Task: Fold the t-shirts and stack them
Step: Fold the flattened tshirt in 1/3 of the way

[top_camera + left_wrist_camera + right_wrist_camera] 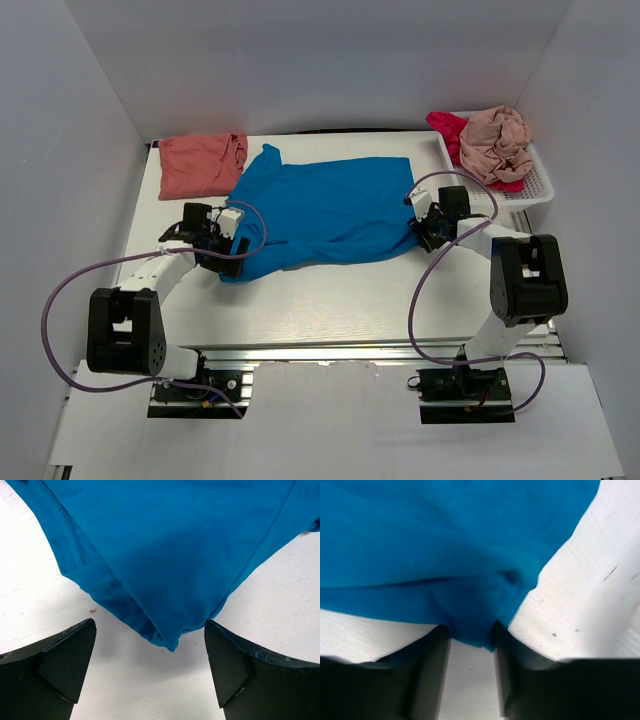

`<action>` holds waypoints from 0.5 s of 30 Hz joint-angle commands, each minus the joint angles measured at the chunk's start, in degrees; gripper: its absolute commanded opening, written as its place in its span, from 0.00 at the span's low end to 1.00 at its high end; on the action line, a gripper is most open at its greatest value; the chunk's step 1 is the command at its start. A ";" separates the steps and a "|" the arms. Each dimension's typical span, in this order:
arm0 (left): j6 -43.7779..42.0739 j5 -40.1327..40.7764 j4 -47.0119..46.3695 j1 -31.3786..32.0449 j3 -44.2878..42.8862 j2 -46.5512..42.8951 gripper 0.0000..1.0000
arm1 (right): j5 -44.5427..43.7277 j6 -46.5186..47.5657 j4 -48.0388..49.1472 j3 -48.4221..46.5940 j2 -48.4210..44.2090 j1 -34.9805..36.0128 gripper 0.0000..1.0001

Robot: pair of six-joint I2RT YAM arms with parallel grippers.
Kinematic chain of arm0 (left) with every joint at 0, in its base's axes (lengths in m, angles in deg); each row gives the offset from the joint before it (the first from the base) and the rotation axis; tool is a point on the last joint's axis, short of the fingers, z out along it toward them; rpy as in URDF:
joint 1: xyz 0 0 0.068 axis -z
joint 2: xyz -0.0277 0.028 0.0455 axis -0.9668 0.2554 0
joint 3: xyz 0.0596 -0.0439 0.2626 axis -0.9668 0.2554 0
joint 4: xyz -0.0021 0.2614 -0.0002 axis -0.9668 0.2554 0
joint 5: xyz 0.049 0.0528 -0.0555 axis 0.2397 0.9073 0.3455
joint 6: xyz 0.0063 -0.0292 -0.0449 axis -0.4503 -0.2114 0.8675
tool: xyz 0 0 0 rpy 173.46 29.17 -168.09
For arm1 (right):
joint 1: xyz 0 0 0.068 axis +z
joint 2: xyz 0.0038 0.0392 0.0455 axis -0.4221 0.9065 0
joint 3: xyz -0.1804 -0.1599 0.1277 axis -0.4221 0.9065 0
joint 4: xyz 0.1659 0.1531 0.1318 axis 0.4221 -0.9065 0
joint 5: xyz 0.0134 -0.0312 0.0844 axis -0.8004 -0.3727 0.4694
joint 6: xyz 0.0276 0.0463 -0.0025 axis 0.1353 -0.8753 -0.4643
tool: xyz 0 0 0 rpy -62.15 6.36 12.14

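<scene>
A bright blue t-shirt [320, 210] lies spread flat across the middle of the table. My left gripper [228, 252] is at its near-left corner. In the left wrist view that gripper [150, 630] is open wide, and the blue corner [165, 545] points down between the fingers without touching them. My right gripper [424, 232] is at the shirt's right edge. In the right wrist view its jaws [469, 630] are narrowed but still apart, with a blue fold [445, 555] reaching between the fingertips. A salmon-coral t-shirt [200, 165] lies folded at the back left.
A white slotted basket [540, 185] stands at the back right. It holds a crumpled beige-pink t-shirt [497, 143] on top of a magenta-red one [447, 128]. White walls close in the table on three sides. Purple cables loop beside both arms.
</scene>
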State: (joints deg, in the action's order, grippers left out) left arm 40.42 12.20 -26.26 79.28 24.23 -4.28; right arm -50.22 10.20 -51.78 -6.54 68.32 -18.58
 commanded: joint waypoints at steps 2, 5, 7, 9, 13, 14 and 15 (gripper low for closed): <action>-0.45 -1.65 -0.20 -0.30 -0.87 -1.94 0.98 | 0.56 0.04 -0.55 -1.26 1.09 -0.15 0.30; -0.37 -1.47 -0.82 -0.30 -1.48 -1.24 0.98 | 0.65 0.30 -1.69 -1.79 1.36 -0.33 0.00; -0.36 -1.38 -1.08 -0.30 -1.92 -0.54 0.98 | 0.82 0.48 -2.14 -1.79 1.19 -0.42 0.00; -0.37 -1.12 -1.35 -0.30 -2.80 0.61 0.98 | 0.91 0.74 -3.45 -1.79 0.66 -0.42 0.00; -0.28 -1.65 -1.61 -0.30 -4.21 2.36 0.98 | 1.26 1.18 -5.91 -1.09 -1.36 -0.77 0.00; -0.28 -1.65 -1.35 -0.30 -4.56 2.63 0.98 | 1.09 1.36 -6.27 -0.56 -2.58 -0.86 0.00; -0.28 -1.56 -1.26 -0.30 -5.08 2.98 0.98 | 0.91 1.53 -6.79 0.40 -3.29 -0.86 0.00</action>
State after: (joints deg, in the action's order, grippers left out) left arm 40.44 11.85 -26.91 79.28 21.76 -1.44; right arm -49.76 10.60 -54.45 -6.85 68.38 -18.88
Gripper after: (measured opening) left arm 0.980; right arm 0.022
